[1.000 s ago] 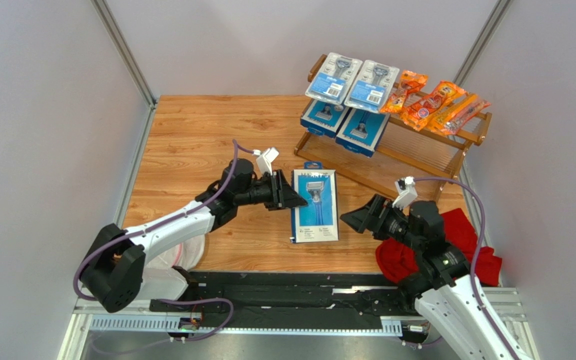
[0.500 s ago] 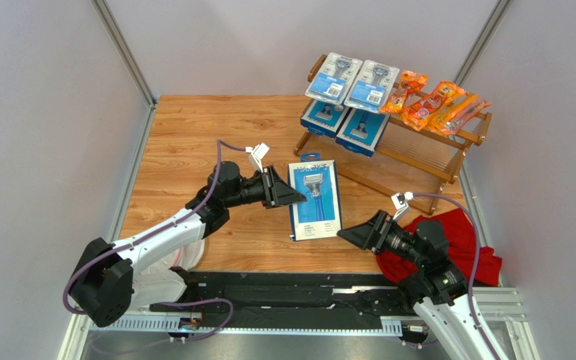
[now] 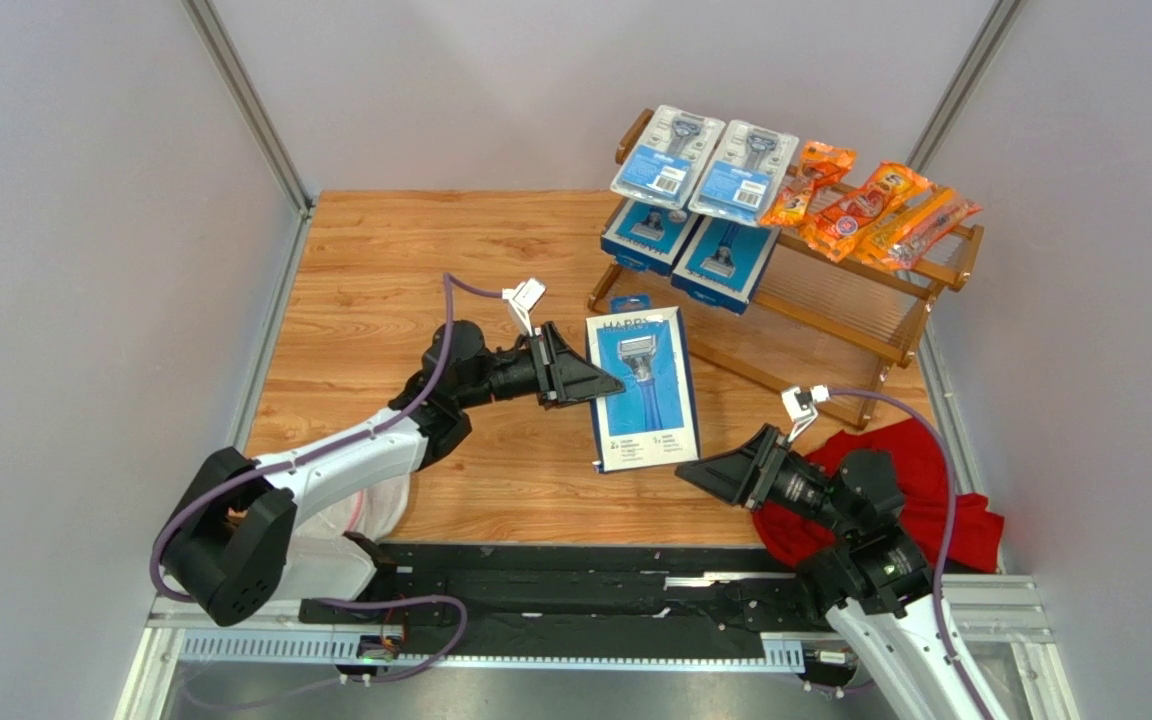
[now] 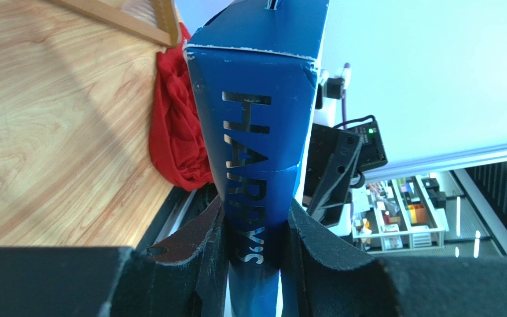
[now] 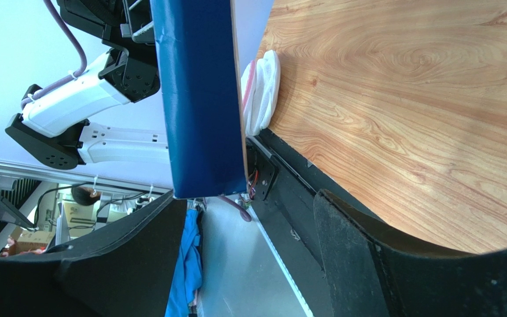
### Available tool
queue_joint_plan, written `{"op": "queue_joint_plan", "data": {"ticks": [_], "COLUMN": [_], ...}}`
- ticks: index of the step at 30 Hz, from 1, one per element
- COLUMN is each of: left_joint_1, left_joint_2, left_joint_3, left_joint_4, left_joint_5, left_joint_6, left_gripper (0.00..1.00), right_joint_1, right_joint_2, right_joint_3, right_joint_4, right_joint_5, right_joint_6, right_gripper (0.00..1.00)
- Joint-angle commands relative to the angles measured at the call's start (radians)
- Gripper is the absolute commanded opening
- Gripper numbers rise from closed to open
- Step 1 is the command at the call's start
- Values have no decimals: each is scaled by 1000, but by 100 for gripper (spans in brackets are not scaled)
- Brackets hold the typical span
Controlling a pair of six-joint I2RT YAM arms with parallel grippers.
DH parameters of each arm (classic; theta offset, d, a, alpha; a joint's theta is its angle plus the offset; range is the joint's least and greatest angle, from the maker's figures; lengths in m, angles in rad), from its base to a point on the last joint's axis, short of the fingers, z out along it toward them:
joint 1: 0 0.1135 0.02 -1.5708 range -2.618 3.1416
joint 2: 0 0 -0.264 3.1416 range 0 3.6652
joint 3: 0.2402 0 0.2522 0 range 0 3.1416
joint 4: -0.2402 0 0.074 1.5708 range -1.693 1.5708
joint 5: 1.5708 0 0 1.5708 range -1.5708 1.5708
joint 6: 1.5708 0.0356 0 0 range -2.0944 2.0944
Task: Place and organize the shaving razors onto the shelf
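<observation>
My left gripper [image 3: 597,381] is shut on the left edge of a flat blue razor box [image 3: 644,387] and holds it above the table, in front of the wooden shelf [image 3: 838,308]. The left wrist view shows the box's spine [image 4: 253,165] clamped between the pads. My right gripper [image 3: 702,473] is open and empty just right of the box's near end; that end [image 5: 200,99] shows in the right wrist view. The shelf holds two blister packs [image 3: 702,162] and several orange bags [image 3: 868,210] on top, and two blue boxes [image 3: 687,248] on the lower tier.
A red cloth [image 3: 898,488] lies at the right front under my right arm. A white cloth [image 3: 334,518] lies by the left arm's base. Grey walls close in the table on three sides.
My left gripper has lifted the blue box. My right gripper has moved nearer, staying open beside the box's near end.
</observation>
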Motion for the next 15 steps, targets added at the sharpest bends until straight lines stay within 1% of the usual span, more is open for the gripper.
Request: {"op": "queue_joint_plan", "data": {"ticks": [1,8,13,15], "left_joint_1": [-7,-56,-63,-68], "left_joint_2": [25,61,74,81], "left_joint_3": [-2,2,-4,-1], "left_joint_4": [158,166,173,182], "left_joint_5": [25,11,-1,7], "left_joint_6": [-42,-35,-36,-38], "left_gripper": [12,10,9,9], "right_joint_1": [0,0,0,0], "right_joint_2": [-7,-24,-47,-50], "right_joint_3": [-8,-7,-2,-5], "right_joint_4": [57,86,81,80], "right_joint_5": [-20,-27,-27,-23], "right_joint_6": [19,33,36,39], "right_gripper": [73,74,75,74]}}
